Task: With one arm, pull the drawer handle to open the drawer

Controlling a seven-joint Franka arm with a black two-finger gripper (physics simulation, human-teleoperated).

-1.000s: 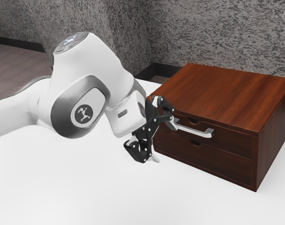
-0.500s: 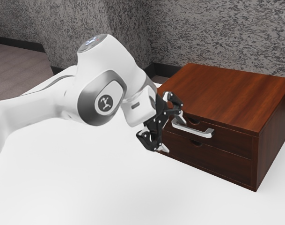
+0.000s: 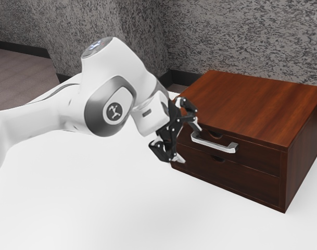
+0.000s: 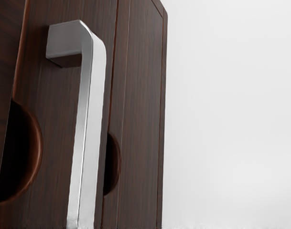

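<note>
My gripper [image 3: 186, 142], fingers spread apart, sits at the arm-side end of the silver handle [image 3: 214, 142] on the upper drawer [image 3: 260, 156] of the wooden cabinet [image 3: 252, 101], near the counter's [image 3: 96, 208] far edge.

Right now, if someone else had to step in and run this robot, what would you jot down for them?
Gripper: open, fingers spread, at the end of the handle nearer the arm; not clamped on it.
Handle: silver bar on the upper drawer of the wooden cabinet, which stands on the white table.
Done: the approach to the handle.
Left: close on the handle, then pull. The drawer front looks flush with the cabinet, so it is not opened yet.
</note>
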